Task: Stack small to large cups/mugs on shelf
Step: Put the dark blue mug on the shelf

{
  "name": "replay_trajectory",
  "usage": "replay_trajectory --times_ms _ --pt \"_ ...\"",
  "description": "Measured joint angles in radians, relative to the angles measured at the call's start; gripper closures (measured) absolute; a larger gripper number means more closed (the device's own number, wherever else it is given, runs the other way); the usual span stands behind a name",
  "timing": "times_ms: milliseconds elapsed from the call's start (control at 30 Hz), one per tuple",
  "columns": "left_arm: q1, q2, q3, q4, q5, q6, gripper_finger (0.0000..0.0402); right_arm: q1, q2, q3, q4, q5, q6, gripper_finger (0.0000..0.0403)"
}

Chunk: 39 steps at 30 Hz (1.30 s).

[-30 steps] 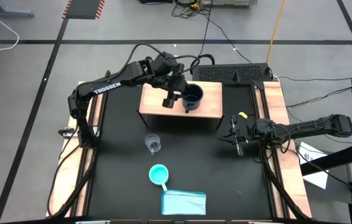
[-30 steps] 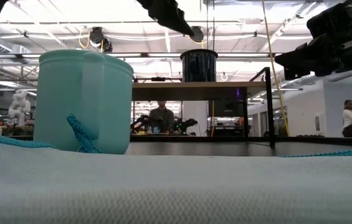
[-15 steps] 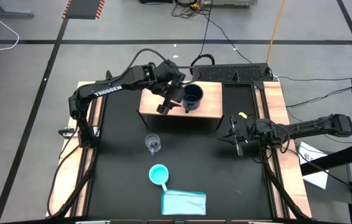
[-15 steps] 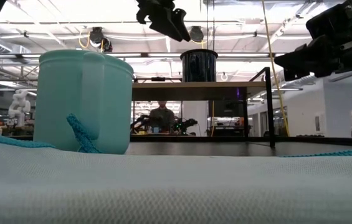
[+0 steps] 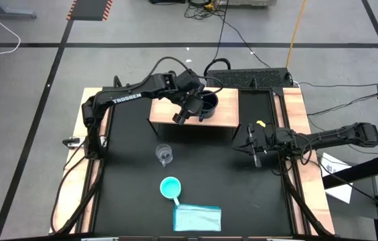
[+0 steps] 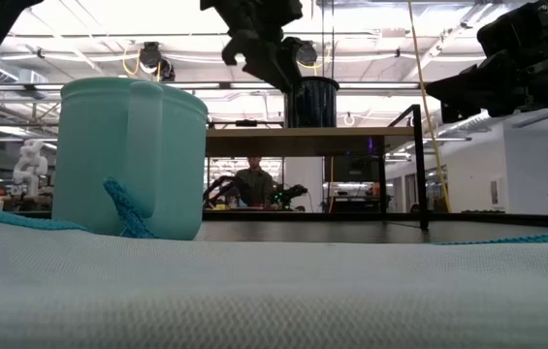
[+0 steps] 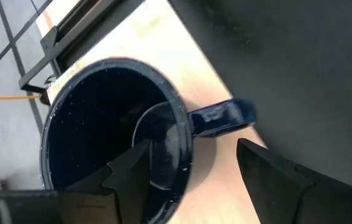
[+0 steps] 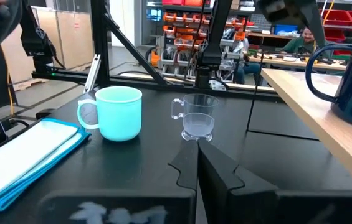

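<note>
A dark navy mug [image 5: 208, 103] stands upright on the light-wood shelf [image 5: 225, 118] at the far middle of the table. My left gripper [image 7: 191, 155] hangs open just above it. One finger is over the mug's hollow [image 7: 101, 130] and the other is out beyond the handle [image 7: 222, 117]; I see no touch. A clear glass cup [image 5: 164, 154] and a turquoise mug [image 5: 170, 188] stand on the black table nearer the front. My right gripper [image 5: 252, 144] waits shut at the right, level above the table.
A folded light blue cloth [image 5: 197, 217] lies by the near edge, just in front of the turquoise mug. Wooden strips [image 5: 294, 107] edge the table on both sides. The shelf top to the left of the navy mug is bare wood [image 5: 165, 106].
My left gripper has sunk toward the navy mug and rolled about its own axis, so its fingers now straddle the mug's near wall and handle. Its fingers have stayed open. The mug has not moved.
</note>
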Motion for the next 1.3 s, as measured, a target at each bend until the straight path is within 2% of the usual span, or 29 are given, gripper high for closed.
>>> replay_trajectory --times_ms 767,1100,1300 --pt "0.042 0.005 0.000 0.021 0.029 0.033 0.0170 0.000 0.025 0.000 0.000 0.000 -0.001 0.0403" --pt "0.045 0.005 0.000 0.042 0.030 0.013 0.0250 0.000 0.025 0.000 0.000 0.000 0.000 0.0403" --pt "0.045 0.006 0.000 0.057 0.030 0.013 0.0276 0.000 0.025 0.000 0.000 0.000 0.000 0.0403"
